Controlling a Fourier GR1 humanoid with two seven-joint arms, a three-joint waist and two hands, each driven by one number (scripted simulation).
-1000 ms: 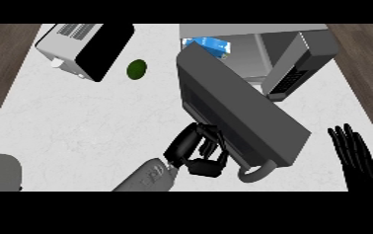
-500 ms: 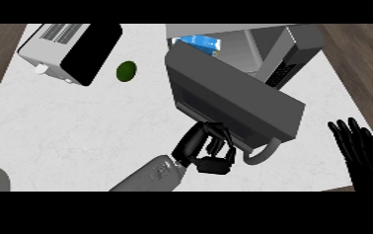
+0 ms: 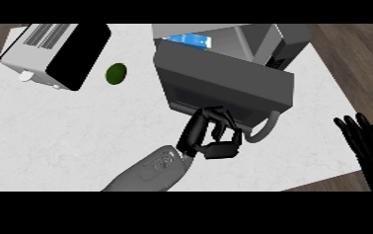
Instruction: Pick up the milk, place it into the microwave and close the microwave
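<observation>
The blue and white milk carton [image 3: 191, 41] shows inside the microwave [image 3: 251, 43] at the back of the counter, mostly hidden by the door. The dark grey microwave door [image 3: 226, 85] stands partly swung toward the opening, its curved handle [image 3: 264, 129] at the lower right. My left hand [image 3: 207, 136] presses against the door's lower edge, fingers curled and holding nothing. My right hand [image 3: 358, 134] rests open at the right edge, fingers up.
A white and black toaster [image 3: 58, 53] sits at the back left. A green lime [image 3: 116, 73] lies beside it. The white counter [image 3: 80, 134] ends at a wooden floor to the right.
The left hand has pushed the door farther toward the microwave, hiding more of the milk. The view has shifted. The right hand stays at rest.
</observation>
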